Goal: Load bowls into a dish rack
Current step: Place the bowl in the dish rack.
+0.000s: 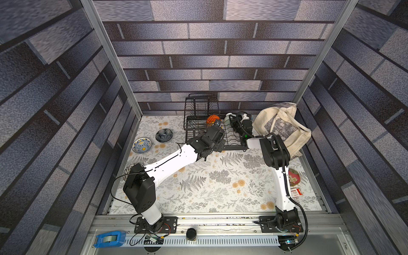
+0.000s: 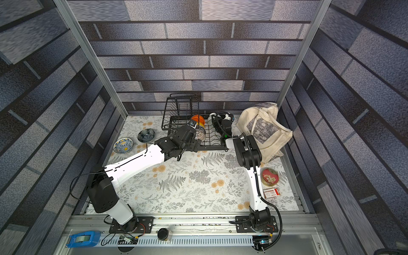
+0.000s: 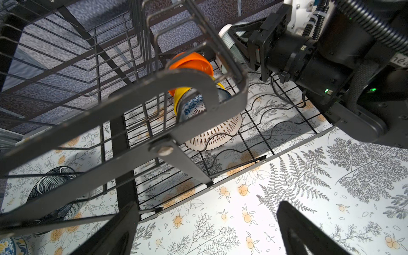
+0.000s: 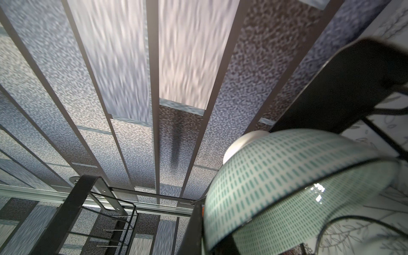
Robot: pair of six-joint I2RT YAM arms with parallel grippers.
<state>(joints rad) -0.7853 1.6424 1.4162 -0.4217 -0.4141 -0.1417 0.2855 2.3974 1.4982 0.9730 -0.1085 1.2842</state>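
Pinch at right gripper: clenched on rim of teal-dashed bowl, tipped on edge, low over lower tier of dish rack. Not yet seated in dividers, by the look.

Just beside that gripper, toward left arm: orange bowl, yellow bowl, floral bowl, lattice bowl, packed close, leaning in the wires.

Left gripper: spread wide, empty, hovering by near rim of rack, close to lattice bowl.

Well apart from both grippers, out on surface: dark blue-grey bowl, blue-yellow bowl; leafy bowl half hidden under left arm.

Handling guess: glazed ceramic, stiff, slick, chip-prone, moderate weight. Take by rim, one finger inside, one outside. Lower slowly between wires, no dropping, no knocking racked neighbours.
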